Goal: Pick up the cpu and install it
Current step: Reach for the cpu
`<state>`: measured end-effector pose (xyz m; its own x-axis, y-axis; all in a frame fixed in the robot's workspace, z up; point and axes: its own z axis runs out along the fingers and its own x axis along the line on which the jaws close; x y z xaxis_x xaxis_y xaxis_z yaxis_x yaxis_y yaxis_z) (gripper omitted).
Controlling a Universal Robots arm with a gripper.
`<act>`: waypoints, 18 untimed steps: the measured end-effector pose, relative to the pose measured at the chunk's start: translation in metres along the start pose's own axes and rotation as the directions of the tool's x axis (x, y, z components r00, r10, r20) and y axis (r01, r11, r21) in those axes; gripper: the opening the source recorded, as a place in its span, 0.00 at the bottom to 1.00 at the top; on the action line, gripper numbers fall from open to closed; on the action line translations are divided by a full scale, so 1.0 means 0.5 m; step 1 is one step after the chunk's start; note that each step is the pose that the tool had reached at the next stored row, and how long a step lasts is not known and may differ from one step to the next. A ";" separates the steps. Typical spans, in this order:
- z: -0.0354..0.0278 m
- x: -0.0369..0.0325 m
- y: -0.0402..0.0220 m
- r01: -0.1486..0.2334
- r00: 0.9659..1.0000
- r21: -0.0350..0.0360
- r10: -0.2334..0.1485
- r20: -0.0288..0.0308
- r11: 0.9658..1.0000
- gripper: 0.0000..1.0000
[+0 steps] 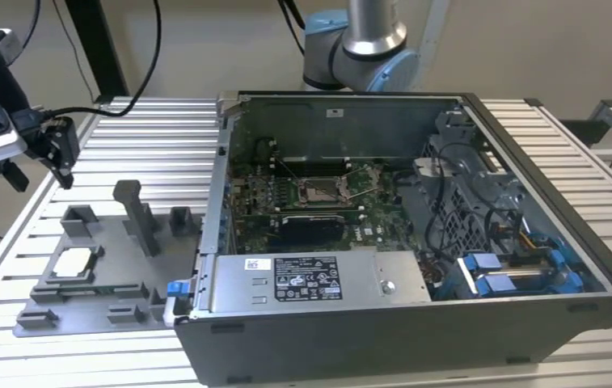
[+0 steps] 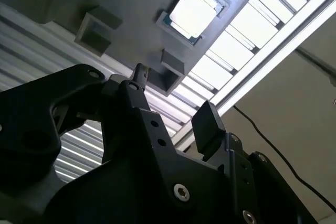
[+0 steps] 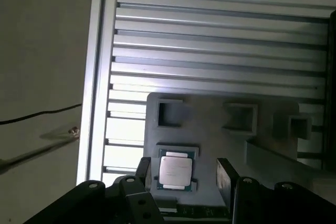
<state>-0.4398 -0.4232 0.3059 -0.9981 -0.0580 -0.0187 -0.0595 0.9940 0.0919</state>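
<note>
The cpu is a small square chip with a pale silver top. It lies flat in a recess of the grey plastic fixture on the table at the exterior view's left. My gripper hangs in the air above and beyond the fixture, well apart from the chip, open and holding nothing. In the first wrist view the cpu appears between my two black fingertips, far below them. In the second wrist view the cpu lies past the open gripper. The socket sits on the board inside the case.
An open computer case takes up the middle and the exterior view's right, with a power supply at its front and blue clips. Upright posts rise from the fixture. The slatted aluminium table ends close to the fixture's left.
</note>
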 end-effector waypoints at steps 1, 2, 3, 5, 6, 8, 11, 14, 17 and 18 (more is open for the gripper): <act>0.003 0.000 0.000 0.000 1.000 0.000 0.000 -0.001 1.000 1.00; 0.006 0.000 0.000 0.000 1.000 0.000 0.000 -0.002 1.000 1.00; 0.009 0.000 -0.001 0.000 1.000 0.000 0.000 -0.002 1.000 1.00; 0.014 0.000 -0.001 0.000 1.000 -0.001 0.000 -0.002 1.000 1.00; 0.016 0.000 -0.002 0.000 1.000 -0.002 0.000 -0.002 1.000 1.00; 0.020 0.000 -0.002 0.000 1.000 -0.003 0.000 -0.002 1.000 1.00; 0.025 0.000 -0.002 0.000 1.000 -0.007 0.000 -0.002 1.000 1.00; 0.029 0.000 -0.003 0.000 1.000 -0.012 0.000 -0.002 1.000 1.00; 0.035 -0.001 -0.003 0.000 1.000 -0.018 0.000 -0.001 1.000 1.00; 0.037 -0.002 -0.004 -0.001 1.000 -0.019 0.001 -0.001 1.000 1.00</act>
<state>-0.4387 -0.4232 0.2871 -0.9982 -0.0576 -0.0174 -0.0592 0.9920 0.1112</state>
